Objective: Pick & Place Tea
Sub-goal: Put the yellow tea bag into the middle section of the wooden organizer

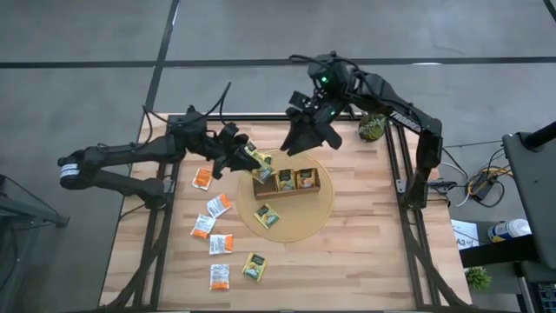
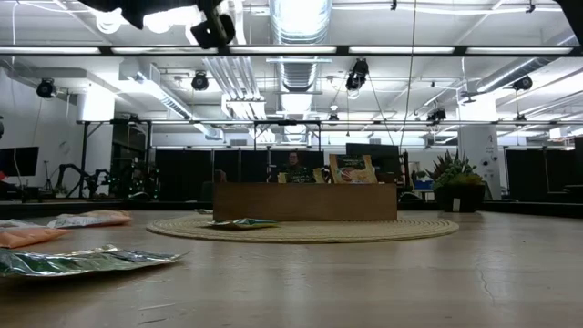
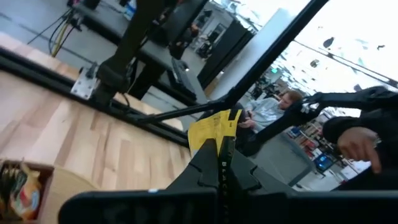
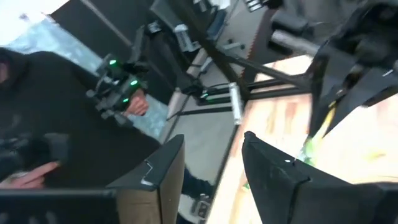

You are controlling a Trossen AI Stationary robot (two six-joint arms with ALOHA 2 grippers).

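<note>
Currently the tray (image 1: 287, 181) on the round mat (image 1: 320, 213) holds sachets in its middle and right compartments, and the left pincer (image 1: 246, 156) is clamped on a yellow sachet (image 3: 214, 127) high above the table. The right pincer (image 4: 211, 177) hangs over the tray's far side with its jaws apart and empty. One sachet (image 1: 267, 216) lies on the mat and about six more (image 1: 219, 206) lie on the bench (image 1: 365, 252) to the left, so most of the work appears to remain.
</note>
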